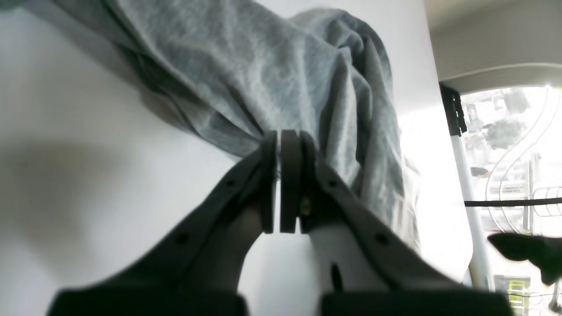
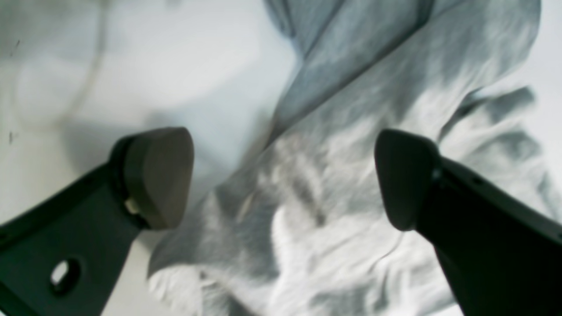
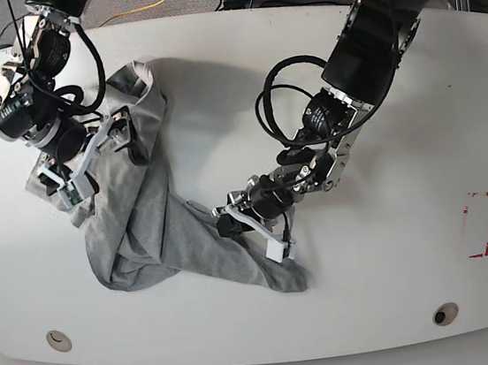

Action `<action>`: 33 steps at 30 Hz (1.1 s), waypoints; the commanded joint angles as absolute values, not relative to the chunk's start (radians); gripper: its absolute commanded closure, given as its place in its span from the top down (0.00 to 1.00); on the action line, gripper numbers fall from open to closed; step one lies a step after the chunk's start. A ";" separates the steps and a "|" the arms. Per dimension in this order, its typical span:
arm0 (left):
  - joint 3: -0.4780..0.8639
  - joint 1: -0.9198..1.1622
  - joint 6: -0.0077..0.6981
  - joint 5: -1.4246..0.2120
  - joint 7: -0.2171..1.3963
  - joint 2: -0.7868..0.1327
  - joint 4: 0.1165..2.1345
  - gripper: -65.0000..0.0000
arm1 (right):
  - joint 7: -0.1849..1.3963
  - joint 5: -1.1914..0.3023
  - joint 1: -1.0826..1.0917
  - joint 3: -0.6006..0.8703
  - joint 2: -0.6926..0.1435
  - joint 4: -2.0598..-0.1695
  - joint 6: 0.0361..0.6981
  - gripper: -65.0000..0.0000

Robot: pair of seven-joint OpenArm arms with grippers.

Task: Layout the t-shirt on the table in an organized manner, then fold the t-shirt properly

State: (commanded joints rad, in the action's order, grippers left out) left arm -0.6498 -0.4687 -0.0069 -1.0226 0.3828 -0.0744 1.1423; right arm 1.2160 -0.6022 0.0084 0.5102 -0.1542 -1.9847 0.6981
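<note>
Now my left hand (image 1: 281, 175) is shut but empty above the crumpled t-shirt (image 3: 146, 221) on the bench (image 3: 375, 309); my right hand (image 2: 285, 175) is spread above it.

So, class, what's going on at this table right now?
A two-armed robot is working on a grey t-shirt that lies bunched and twisted on the white table, not yet spread flat. The left gripper is shut but empty above the cloth near one end. The right gripper is open, hovering over the other end of the shirt. No folding has begun.
</note>
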 joint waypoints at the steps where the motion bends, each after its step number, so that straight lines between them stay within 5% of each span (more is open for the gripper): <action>1: -0.661 -0.467 -0.005 -1.023 0.383 -0.096 1.167 0.01 | 1.216 -0.581 0.038 0.510 -0.154 -1.971 0.698 0.98; 15: -0.702 -0.435 -0.005 -1.023 0.381 -0.426 1.471 0.01 | 1.092 -0.478 0.389 0.503 -0.148 -1.549 0.698 0.93; 26: -0.541 -0.335 -0.005 -1.023 0.381 -0.593 1.629 0.01 | 0.892 -0.361 0.516 0.503 -0.148 -1.130 0.698 0.47; 33: -0.444 -0.277 -0.005 -1.023 0.381 -0.622 1.685 0.01 | 0.785 -0.286 0.547 0.492 -0.140 -0.952 0.698 0.22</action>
